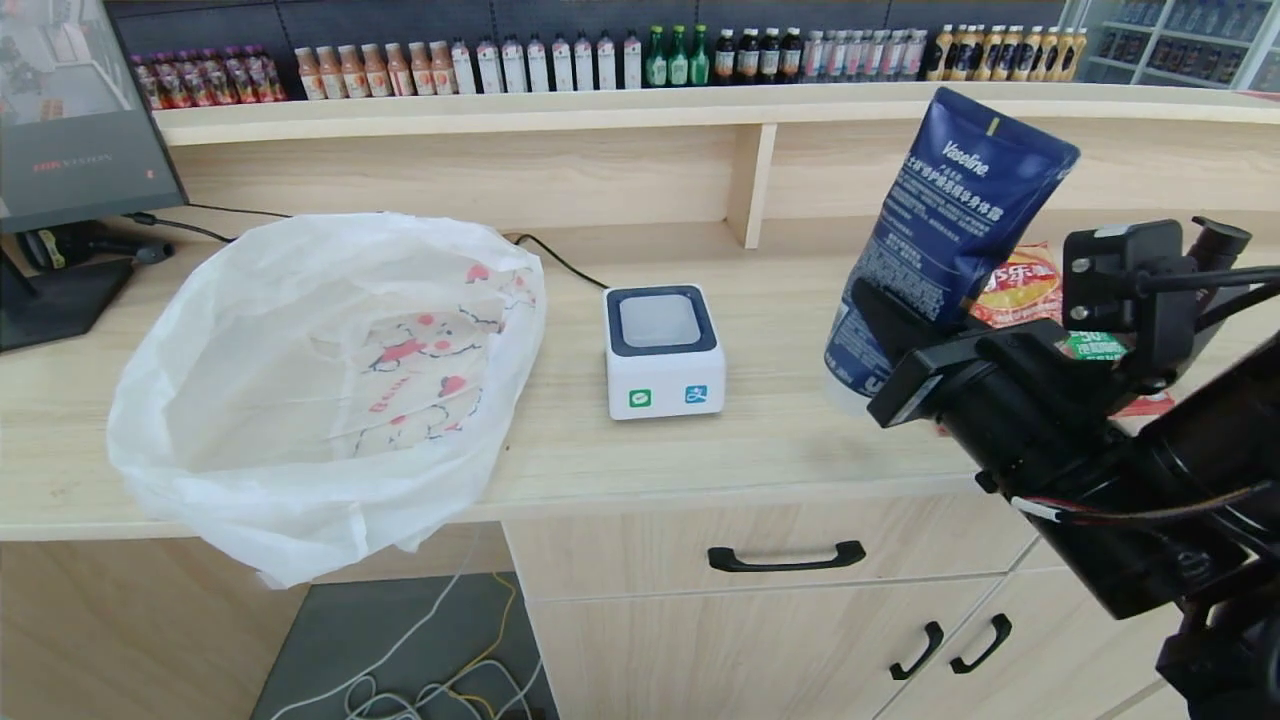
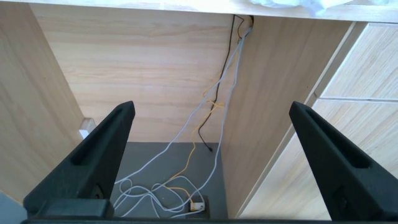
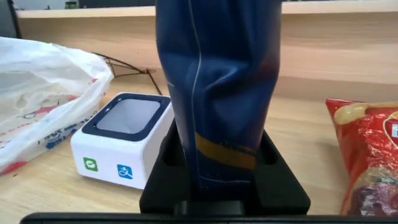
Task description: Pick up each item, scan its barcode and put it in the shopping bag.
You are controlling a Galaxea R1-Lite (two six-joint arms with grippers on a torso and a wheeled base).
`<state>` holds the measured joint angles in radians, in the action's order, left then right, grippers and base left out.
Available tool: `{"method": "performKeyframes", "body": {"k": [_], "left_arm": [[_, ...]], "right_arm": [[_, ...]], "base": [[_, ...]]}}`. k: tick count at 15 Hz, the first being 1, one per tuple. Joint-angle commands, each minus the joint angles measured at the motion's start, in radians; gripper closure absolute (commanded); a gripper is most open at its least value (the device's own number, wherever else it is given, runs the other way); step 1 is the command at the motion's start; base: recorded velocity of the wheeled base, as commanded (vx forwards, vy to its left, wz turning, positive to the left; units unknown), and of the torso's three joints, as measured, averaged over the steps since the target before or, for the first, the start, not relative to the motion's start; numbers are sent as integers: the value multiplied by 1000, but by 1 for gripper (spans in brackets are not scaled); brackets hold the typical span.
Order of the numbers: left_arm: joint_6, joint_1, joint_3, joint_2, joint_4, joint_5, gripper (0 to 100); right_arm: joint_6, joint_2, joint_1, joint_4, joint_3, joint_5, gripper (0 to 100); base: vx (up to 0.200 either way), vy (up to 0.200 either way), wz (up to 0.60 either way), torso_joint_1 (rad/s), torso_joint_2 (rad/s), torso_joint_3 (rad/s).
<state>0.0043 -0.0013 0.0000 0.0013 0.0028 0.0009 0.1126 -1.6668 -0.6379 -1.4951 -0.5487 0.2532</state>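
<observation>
Blue pouch [image 1: 950,230] pinched in R gripper [image 1: 935,335] — held above the counter [image 1: 780,450].
Pouch stands near upright w/ a slight tilt, to the right of the scanner [image 1: 662,350], red snack pack [image 1: 1020,285] behind it. White bag [image 1: 320,390] lies open left of the scanner. L gripper [image 2: 211,155] — jaws spread wide, down below counter level, over cables [image 2: 168,193] on the floor.

Pale wooden counter [image 1: 760,450] with a raised back ledge [image 1: 600,108], lined by a row of drink bottles [image 1: 600,62]. Below, wooden drawers [image 1: 620,548] with black handles [image 1: 786,558]; white and yellow cables [image 1: 440,682] on grey floor [image 1: 390,630].
</observation>
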Motion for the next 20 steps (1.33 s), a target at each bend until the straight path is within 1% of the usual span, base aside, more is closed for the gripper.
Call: {"method": "performKeyframes", "body": {"k": [1,3,5,9,13,16,20], "left_arm": [[0,-5,0,13,0,1,0],[-1,-5,0,13,0,1,0],[0,-5,0,13,0,1,0],[-1,0,0,0,-1,1,0],[-3,0,0,0,-3,1,0],[-3,0,0,0,-3,1,0],[-3,0,0,0,-3,1,0]], "right_arm": [[-16,-4,10,1,-2,0,100],[-13,9,12,-1,15,11,100],[-14,16,12,-1,12,46,100],[-17,21,14,-2,-40,46,100],[30,32,14,-1,-54,44,100],[168,67,12,10,-88,49,100],[297,79,12,26,-91,49,100]], "base": [[0,200,0,-7,-2,7],[0,200,0,19,2,2],[0,200,0,-5,0,7],[0,200,0,1,1,2],[0,0,0,0,0,0],[0,0,0,0,0,0],[0,0,0,0,0,0]]}}
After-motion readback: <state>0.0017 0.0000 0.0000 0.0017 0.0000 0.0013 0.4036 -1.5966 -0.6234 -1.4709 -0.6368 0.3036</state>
